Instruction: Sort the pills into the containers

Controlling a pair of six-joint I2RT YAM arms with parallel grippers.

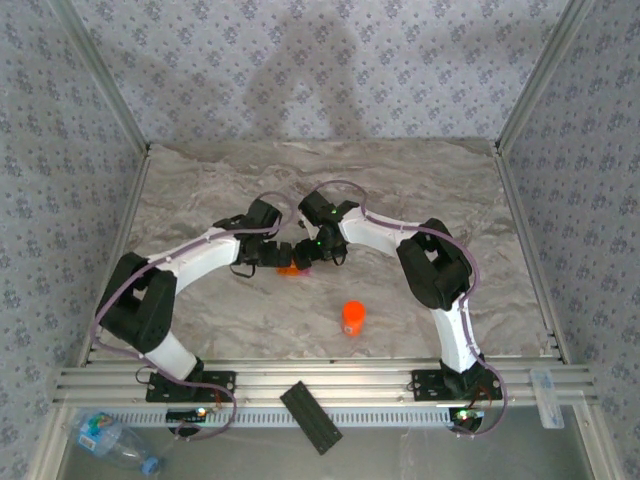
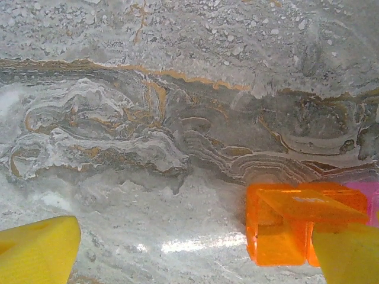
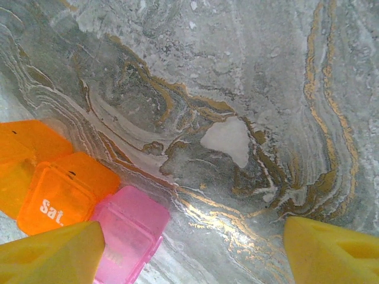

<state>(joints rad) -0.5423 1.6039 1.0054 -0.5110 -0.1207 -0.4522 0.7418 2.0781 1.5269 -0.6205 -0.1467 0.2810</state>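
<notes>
Your two white arms meet over the middle of the grey marble-patterned bench, tips close together above a tiny translucent orange boxy compartment lying on the stone. Your left tool stands wide, with nothing clamped between its yellow fingers. In its wrist view the orange compartment sits just inside the finger at the right of the picture and is partly hidden behind it, with the pale pink piece joined on its far side. Your right tool is also spread, holding nothing, with bare marble between its yellow fingertips. In that wrist view the orange compartment, lettered "Sat.", and the pink piece lie side by side at the finger on the left of the picture. Whether that finger touches them cannot be told. Another orange section adjoins them farther back. The small orange cylindrical pill bottle stands upright and alone, nearer the arm bases and well apart from both tools. A black flat rectangular bar lies askew across the aluminium rail at the near edge. A clear plastic water bottle rests on its side in the lower left corner.
</notes>
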